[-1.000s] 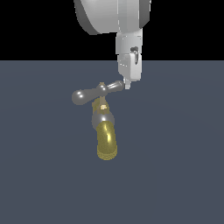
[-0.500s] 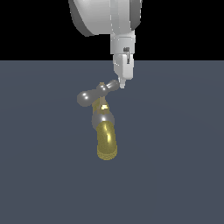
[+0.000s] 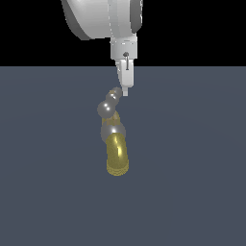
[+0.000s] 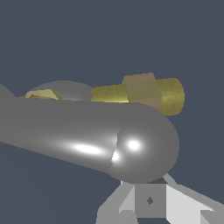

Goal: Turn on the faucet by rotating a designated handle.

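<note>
faucet stood on the dark grey counter near the middle of the exterior view, its translucent yellow spout curving down toward the camera and the silver handle crossing above it. a second before, that handle had lain nearly level across the exterior view, one bulbous end out to the view's left and the other under the fingertip. half a second later it had tilted, and at this moment it ran steeply, almost end-on to the camera, its far end at the tip of the pincer.

the arm had shifted toward the exterior view's left over the same second, and the pincer had travelled with the handle's end. judged from that, the push was working: the handle had swung through a good part of a turn, so the rotation was well under way, though whether it had gone far enough to count as on could not be read from the frames.

in the wrist view the handle's rounded end filled the frame just in front of the pincer's pale fingers, with the gold stem behind it. the fingers appeared drawn close together and pressed against the handle rather than clamped round it, holding nothing.
</note>
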`<action>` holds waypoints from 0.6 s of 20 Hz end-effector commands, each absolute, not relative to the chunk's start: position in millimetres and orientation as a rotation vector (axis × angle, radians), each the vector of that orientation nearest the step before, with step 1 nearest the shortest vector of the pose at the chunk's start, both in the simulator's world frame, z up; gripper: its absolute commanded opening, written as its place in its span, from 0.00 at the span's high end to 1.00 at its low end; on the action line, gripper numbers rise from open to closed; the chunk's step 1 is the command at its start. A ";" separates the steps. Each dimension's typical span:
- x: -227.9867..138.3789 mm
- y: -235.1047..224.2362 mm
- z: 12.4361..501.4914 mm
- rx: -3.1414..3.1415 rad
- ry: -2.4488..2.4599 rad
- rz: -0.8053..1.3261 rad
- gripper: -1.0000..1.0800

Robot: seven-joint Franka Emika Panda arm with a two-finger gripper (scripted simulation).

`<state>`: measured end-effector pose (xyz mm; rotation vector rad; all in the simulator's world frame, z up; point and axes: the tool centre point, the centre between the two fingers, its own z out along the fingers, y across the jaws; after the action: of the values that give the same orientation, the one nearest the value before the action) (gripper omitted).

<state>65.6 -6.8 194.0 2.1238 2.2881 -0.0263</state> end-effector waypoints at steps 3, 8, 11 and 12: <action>63.2 79.5 194.7 2.042 2.387 0.000 1.00; 59.9 36.0 194.1 2.106 2.310 -0.021 1.00; 52.3 49.3 194.0 2.098 2.321 -0.018 1.00; 49.7 53.8 194.0 2.095 2.324 -0.017 1.00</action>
<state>56.2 23.6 194.0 2.1306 2.2761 -0.0266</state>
